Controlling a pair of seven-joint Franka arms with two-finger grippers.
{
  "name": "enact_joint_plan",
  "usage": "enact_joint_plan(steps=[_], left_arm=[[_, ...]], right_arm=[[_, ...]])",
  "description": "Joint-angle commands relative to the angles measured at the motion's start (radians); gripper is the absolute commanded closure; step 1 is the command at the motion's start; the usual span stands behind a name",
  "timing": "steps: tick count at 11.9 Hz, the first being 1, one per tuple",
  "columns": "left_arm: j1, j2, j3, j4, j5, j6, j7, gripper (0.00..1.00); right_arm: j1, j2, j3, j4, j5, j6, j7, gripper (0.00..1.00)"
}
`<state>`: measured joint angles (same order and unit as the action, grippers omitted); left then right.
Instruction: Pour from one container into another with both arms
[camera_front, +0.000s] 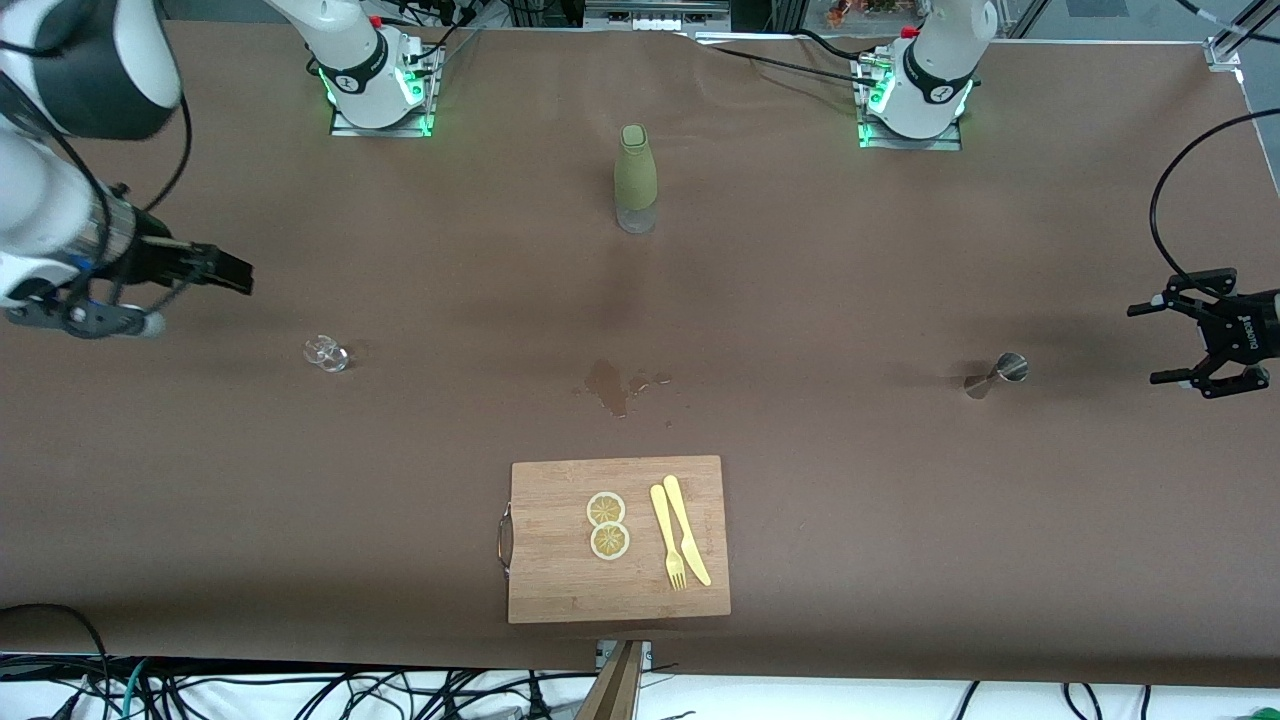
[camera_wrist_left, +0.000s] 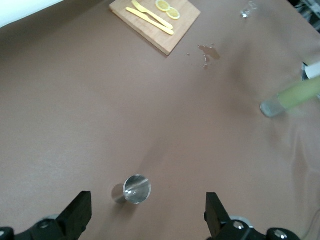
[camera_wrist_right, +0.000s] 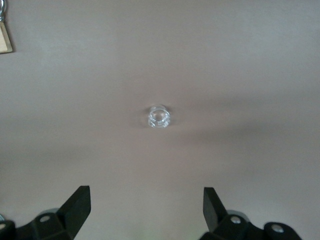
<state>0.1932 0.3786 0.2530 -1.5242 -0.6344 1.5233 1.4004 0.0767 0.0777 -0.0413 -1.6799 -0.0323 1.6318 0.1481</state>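
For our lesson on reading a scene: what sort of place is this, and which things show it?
Probably a robotics lab set up as a mock drinks counter. Two arms are bolted to a covered table with loose cables along its edge, and a bottle, jigger, small glass and cutting board with lemon slices are laid out.

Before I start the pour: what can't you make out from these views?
- Green bottle: contents hidden by its opaque sleeve in the front view; top cut off in the left wrist view.
- Small glass: too small to tell whether it holds liquid.
- Jigger: inside unreadable.
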Motion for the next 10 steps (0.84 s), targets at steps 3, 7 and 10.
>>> enact_joint_plan(steps=[3,7,10], left_arm=[[-0.104,-0.087,-0.009,-0.025,0.091,0.046,-0.341,0.00],[-0.202,-0.153,-0.023,-0.024,0.212,0.087,-0.711,0.00],[-0.238,-0.161,-0.031,-0.016,0.292,0.089,-0.838,0.00]], right_arm=[[-0.040,-0.108,0.008,-0.003,-0.009,-0.049,0.010,0.00],[-0.055,-0.124,-0.015,-0.006,0.003,-0.077,-0.014,0.00],[-0.055,-0.119,-0.017,-0.009,0.020,-0.038,-0.028,0.00]])
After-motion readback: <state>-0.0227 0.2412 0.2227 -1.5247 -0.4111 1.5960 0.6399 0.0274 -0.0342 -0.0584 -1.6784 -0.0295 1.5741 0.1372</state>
